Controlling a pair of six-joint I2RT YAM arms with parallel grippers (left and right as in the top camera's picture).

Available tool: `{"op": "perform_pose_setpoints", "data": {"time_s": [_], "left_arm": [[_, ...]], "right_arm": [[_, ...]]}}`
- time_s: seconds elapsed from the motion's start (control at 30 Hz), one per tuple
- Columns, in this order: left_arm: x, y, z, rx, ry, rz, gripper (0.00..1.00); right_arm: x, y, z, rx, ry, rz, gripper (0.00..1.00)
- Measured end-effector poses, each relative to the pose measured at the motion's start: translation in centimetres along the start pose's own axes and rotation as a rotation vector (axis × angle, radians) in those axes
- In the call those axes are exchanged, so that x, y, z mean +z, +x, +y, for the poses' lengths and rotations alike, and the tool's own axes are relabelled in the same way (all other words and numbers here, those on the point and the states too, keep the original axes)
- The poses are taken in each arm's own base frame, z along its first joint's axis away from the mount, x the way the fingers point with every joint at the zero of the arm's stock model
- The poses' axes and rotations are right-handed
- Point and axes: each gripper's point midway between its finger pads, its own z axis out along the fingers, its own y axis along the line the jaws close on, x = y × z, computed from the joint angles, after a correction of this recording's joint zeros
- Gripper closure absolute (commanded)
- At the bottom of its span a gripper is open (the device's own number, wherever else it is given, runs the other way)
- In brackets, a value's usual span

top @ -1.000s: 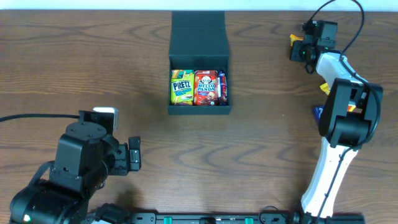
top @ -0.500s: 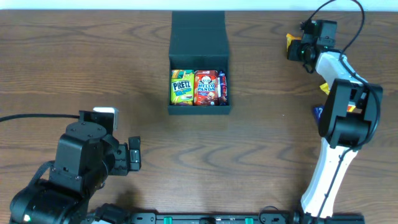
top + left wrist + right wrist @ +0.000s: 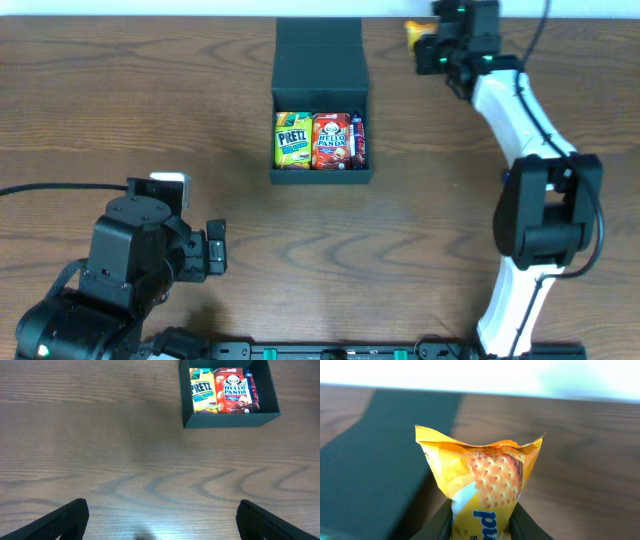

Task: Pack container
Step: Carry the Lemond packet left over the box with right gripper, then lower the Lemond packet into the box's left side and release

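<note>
The right gripper (image 3: 482, 522) pinches a yellow cracker packet (image 3: 485, 472) upright, with the dark container (image 3: 375, 460) behind on the left.

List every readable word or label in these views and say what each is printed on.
"PRETZ" on the yellow-green packet, leftmost in the container.
"HELLO PANDA" on the red packet beside it.
"nd", the only letters showing on the yellow biscuit packet in the right gripper.
Print on the narrow blue-and-red packet next to the red one: too small to read.
</note>
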Motion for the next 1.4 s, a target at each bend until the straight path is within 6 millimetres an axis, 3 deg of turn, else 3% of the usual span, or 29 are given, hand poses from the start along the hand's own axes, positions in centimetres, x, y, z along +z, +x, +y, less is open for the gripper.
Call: {"op": "perform_pose_setpoints", "data": {"time_s": [0.13, 0.3, 0.47, 0.77, 0.9, 1.03, 1.4], "left_arm": [[0.0, 0.0, 0.0, 0.000, 0.000, 0.000, 0.05], [0.0, 0.0, 0.0, 0.000, 0.000, 0.000, 0.05], [0.0, 0.0, 0.0, 0.000, 0.000, 0.000, 0.05], [0.0, 0.0, 0.0, 0.000, 0.000, 0.000, 0.05], [0.0, 0.0, 0.0, 0.000, 0.000, 0.000, 0.05], [0.0, 0.0, 0.0, 0.000, 0.000, 0.000, 0.05], [0.0, 0.0, 0.0, 0.000, 0.000, 0.000, 0.05]], "right_arm": [[0.3, 1.8, 7.0, -0.075, -0.086, 0.063, 0.79], [0.5, 4.9, 14.2, -0.194, -0.179, 0.144, 0.81], [0.1, 7.4, 18.8, -0.339, -0.246, 0.191, 0.78], [-0.3, 9.1, 21.3, -0.708, -0.316, 0.183, 0.66], [-0.4, 9.1, 21.6, -0.824, -0.331, 0.161, 0.68], [-0.2, 9.0, 21.7, -0.893, -0.337, 0.143, 0.71], [2.8, 9.7, 21.7, -0.949, -0.338, 0.108, 0.71]]}}
